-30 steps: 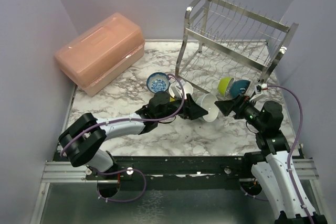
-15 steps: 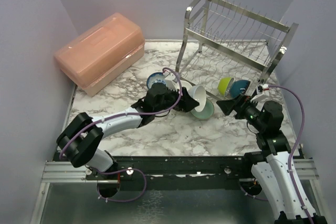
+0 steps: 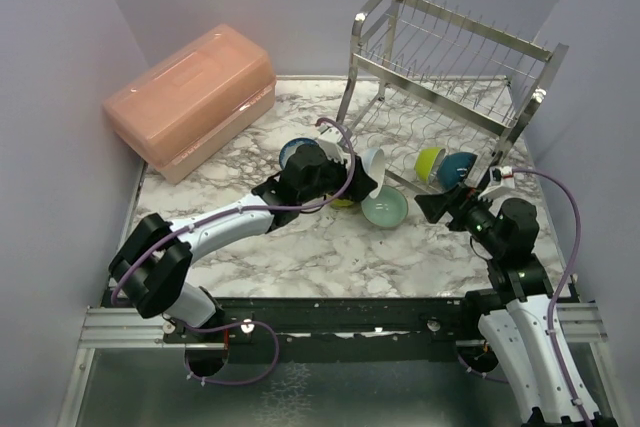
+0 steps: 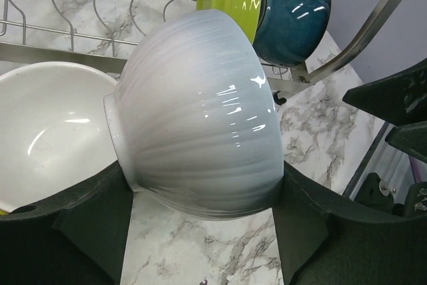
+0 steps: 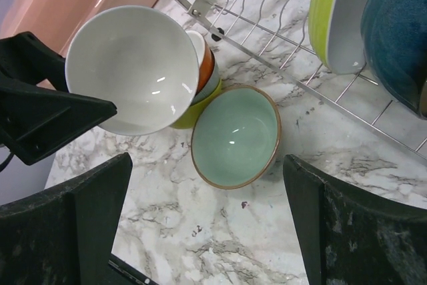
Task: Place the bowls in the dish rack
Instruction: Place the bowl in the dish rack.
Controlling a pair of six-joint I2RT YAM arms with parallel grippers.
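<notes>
My left gripper [image 3: 352,179] is shut on a white ribbed bowl [image 3: 373,167], held on its side above the table just in front of the dish rack [image 3: 440,92]. In the left wrist view the white bowl [image 4: 200,111] fills the gap between the jaws. A mint green bowl [image 3: 385,210] sits upright on the marble. A lime bowl [image 3: 430,161] and a teal bowl [image 3: 461,167] stand on edge in the rack's lower tier. My right gripper [image 3: 432,207] stands open beside the mint bowl [image 5: 235,137], empty.
A stack of bowls [image 5: 203,75] with a yellow one at the bottom sits under the held bowl. A blue patterned bowl [image 3: 293,153] lies behind my left wrist. A pink lidded box [image 3: 190,97] stands at the back left.
My left gripper has carried the white bowl back toward the rack, uncovering the mint green bowl on the table. The right gripper has stayed open and shifted only slightly.
</notes>
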